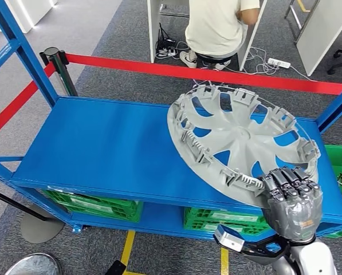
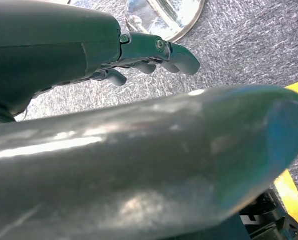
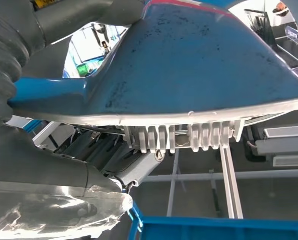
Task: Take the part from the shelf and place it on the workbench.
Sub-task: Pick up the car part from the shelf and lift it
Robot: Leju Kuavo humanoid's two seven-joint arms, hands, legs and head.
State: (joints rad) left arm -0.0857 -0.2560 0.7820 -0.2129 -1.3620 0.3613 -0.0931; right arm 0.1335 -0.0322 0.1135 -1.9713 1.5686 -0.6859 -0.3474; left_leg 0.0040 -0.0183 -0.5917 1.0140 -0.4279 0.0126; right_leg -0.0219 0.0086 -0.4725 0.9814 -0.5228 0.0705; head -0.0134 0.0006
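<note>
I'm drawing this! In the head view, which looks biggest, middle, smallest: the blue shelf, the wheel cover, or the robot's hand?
1. Blue shelf
2. Grey wheel cover
3. Right hand, which looks bigger than it really is because it is nearest the camera, its fingers on the cover's rim.

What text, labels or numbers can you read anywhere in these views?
None can be read.
Green crates under the blue shelf: pale labels on their fronts, too blurred to read.
Dark sign in the background of the right wrist view: white lettering, too small to read.
Hubcap: no print seen.

Grey spoked wheel cover [image 1: 240, 140] lies tilted, inner side up, on blue shelf [image 1: 104, 149].
</note>
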